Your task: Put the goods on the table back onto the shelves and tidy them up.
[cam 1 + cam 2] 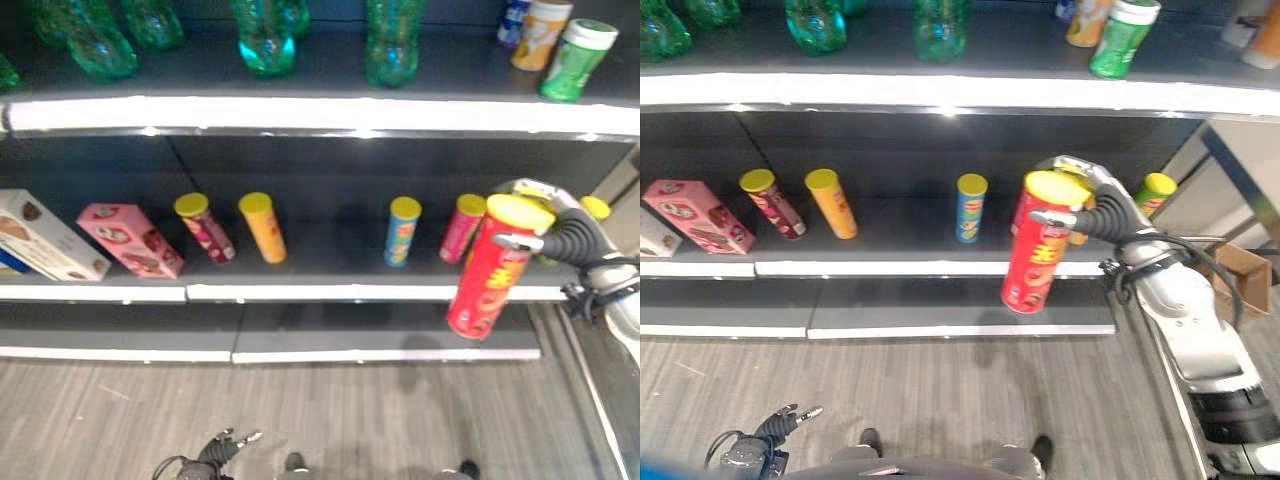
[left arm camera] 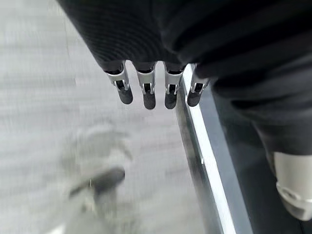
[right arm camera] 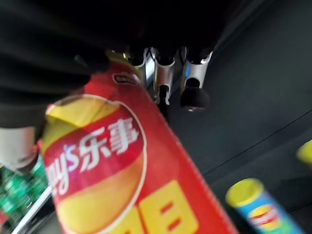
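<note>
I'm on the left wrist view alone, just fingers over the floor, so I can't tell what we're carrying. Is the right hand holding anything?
Observer: Yes, the right hand is curled round a red can near its yellow lid.
Operator: Is it on the shelf yet?
Observer: No, it hangs tilted in front of the middle shelf's edge, not standing on it.
Operator: What's nearest on that shelf?
Observer: A pink can stands just behind it.
</note>
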{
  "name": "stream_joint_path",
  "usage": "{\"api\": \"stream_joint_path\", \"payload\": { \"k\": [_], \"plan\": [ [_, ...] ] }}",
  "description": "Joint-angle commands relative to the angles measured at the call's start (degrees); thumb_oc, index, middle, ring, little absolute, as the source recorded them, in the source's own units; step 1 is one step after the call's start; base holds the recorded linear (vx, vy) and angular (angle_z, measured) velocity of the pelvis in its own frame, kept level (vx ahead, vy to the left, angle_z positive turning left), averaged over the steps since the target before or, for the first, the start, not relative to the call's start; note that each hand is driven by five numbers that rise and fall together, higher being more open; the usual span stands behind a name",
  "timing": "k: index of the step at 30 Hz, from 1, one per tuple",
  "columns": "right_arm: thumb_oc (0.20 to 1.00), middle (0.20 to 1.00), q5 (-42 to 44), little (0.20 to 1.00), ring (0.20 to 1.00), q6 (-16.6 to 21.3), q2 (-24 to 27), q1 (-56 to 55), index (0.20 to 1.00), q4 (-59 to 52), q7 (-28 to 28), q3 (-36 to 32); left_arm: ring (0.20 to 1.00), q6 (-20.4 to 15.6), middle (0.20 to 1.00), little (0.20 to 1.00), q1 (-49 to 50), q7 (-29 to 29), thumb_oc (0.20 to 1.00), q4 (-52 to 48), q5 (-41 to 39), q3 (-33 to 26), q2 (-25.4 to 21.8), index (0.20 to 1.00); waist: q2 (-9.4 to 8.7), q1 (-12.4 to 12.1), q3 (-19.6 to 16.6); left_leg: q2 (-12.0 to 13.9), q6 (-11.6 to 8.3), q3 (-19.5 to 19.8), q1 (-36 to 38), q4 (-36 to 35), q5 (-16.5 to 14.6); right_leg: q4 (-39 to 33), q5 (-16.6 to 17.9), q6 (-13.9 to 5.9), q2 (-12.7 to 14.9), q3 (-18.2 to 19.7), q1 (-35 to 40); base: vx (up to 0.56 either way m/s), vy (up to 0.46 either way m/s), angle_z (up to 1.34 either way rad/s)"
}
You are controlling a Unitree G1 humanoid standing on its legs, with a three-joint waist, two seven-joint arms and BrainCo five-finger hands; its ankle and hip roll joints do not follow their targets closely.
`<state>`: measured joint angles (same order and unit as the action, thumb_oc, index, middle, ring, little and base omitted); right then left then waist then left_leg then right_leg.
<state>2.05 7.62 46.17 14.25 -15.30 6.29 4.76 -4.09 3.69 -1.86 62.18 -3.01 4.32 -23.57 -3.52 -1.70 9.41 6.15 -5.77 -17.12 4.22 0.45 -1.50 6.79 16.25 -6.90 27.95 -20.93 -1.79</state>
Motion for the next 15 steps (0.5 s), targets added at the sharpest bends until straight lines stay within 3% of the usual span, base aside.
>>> {"api": "stream_joint_path", "payload": {
  "k": [1,2,5,7,9,11,15],
  "plan": [
    [0.2,0.2,-1.09,0.2,0.2,2.19,6.41,4.0,0.2,-4.11,-0.17,0.83,1.0,0.07,1.0,1.0,-1.24,0.89,1.0,-0.46,1.69,-0.06,0.49,1.0,2.45,0.64,0.27,0.93,1.43,2.95,0.61,-5.45,-1.01,7.49,-10.21,-4.7,-4.31,4.57,-2.39,0.06,0.138,0.13],
    [0.2,0.2,-1.1,0.2,0.2,2.19,6.41,4.09,0.2,-4.08,-0.18,0.89,1.0,0.08,1.0,1.0,-1.26,0.88,1.0,-0.47,1.69,-0.11,0.5,1.0,2.45,0.66,0.15,0.94,1.45,2.93,0.39,-5.45,-0.86,7.37,-10.06,-4.62,-4.35,4.57,-2.57,0.07,0.088,0.28],
    [0.2,0.2,-1.36,0.2,0.2,1.79,6.24,6.91,0.2,-3.92,0.64,4.97,1.0,0.03,1.0,1.0,-2.05,1.09,1.0,-0.72,0.9,0.26,0.54,1.0,2.41,0.26,0.84,1.2,1.03,3.24,0.36,-5.45,-0.78,3.94,-13.53,-4.21,-8.78,6.42,-3.16,0.05,-0.014,0.19],
    [0.2,0.2,-1.6,0.2,0.2,2.09,6.07,9.37,0.2,-3.47,0.91,8.13,1.0,-0.21,1.0,1.0,-2.82,1.01,1.0,-1.0,0.81,1.06,0.47,1.0,1.87,-0.1,1.29,1.15,0.53,3.98,-0.26,-5.45,-0.78,-2.43,-14.03,-4.17,-10.56,5.78,-2.68,0.02,-0.099,0.07],
    [0.2,0.2,-2.95,0.2,0.2,1.63,5.36,11.1,0.2,-2.01,0.73,10.8,1.0,0.1,1.0,1.0,-3.17,1.52,1.0,-1.32,0.36,1.08,0.82,1.0,1.07,-0.5,1.17,0.93,0.13,4.95,-1.19,-5.45,-0.05,-5.81,-13.46,-4.71,-11.71,6.62,-1.14,0.05,-0.11,0.41],
    [0.2,0.2,-5.28,0.2,0.2,1.11,4.22,12.15,0.2,-1.68,0.51,13.15,1.0,0.37,1.0,1.0,-3.19,1.88,1.0,-1.3,-0.25,1.51,2.27,1.0,0.76,-1.38,0.37,1.7,-1.16,5.29,-1.99,-5.45,0.6,-8.24,-12.88,-4.86,-12.26,4.89,0.84,0.08,-0.144,0.46],
    [0.2,0.2,-9.35,0.2,0.2,0.39,1.14,13.08,0.2,-0.21,0.14,16.14,1.0,0.73,1.0,1.0,-2.64,2.68,1.0,-1.16,0.15,2.2,3.48,1.0,1.06,-2.12,-0.21,2.28,-1.92,6.31,-2.33,-5.45,1.4,-9.48,-13.45,-4.6,-12.35,2.05,3.53,0.1,-0.086,0.35]
  ]
}}
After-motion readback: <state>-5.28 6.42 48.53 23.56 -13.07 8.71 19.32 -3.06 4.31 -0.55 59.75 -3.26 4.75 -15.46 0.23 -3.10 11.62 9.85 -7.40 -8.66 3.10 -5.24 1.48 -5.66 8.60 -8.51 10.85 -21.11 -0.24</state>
